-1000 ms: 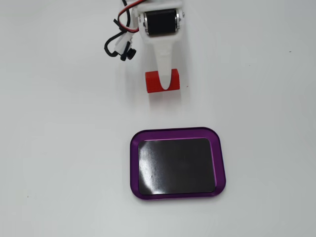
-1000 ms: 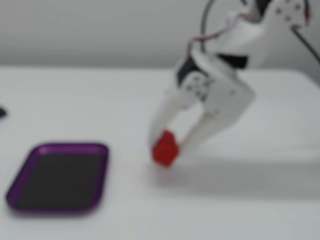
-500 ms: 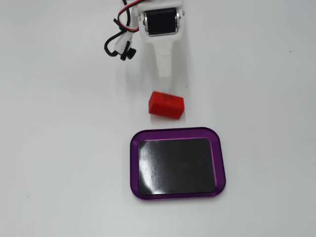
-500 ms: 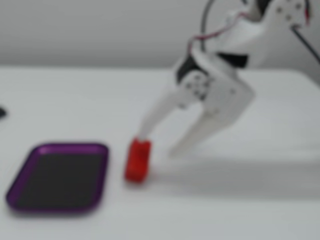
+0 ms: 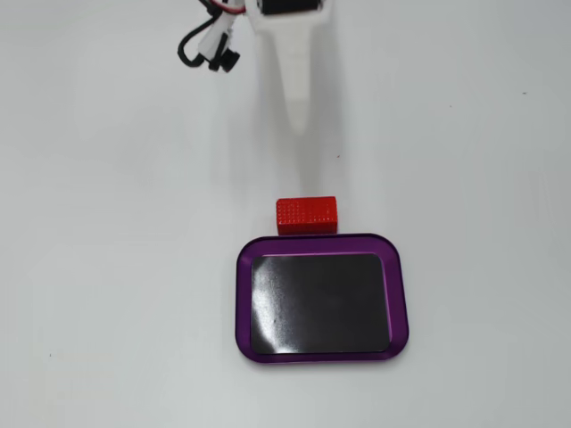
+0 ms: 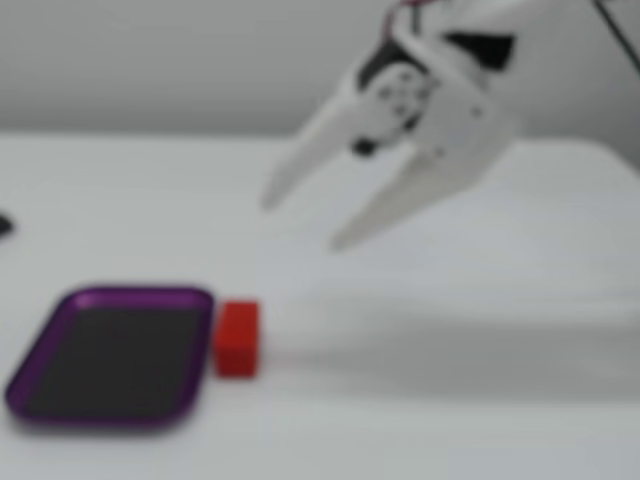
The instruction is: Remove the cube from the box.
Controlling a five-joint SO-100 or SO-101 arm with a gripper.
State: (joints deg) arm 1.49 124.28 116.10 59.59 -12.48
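The dotted red cube (image 5: 306, 215) lies flat on the white table (image 5: 107, 267) just outside the glossy purple rim of the black-bottomed box (image 5: 243, 303), while the white gripper (image 6: 300, 222) hangs above, fingers spread wide, holding nothing.

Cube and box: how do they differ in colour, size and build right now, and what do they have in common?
Colour: the cube is solid bright red; the box has a glossy purple rim around a black bottom.
Size: the cube is far smaller than the box.
Build: the cube is a solid block with a dotted top; the box is a shallow open tray, empty.
Shared: both are rectangular and rest flat on the white table, the cube just outside the box's rim.
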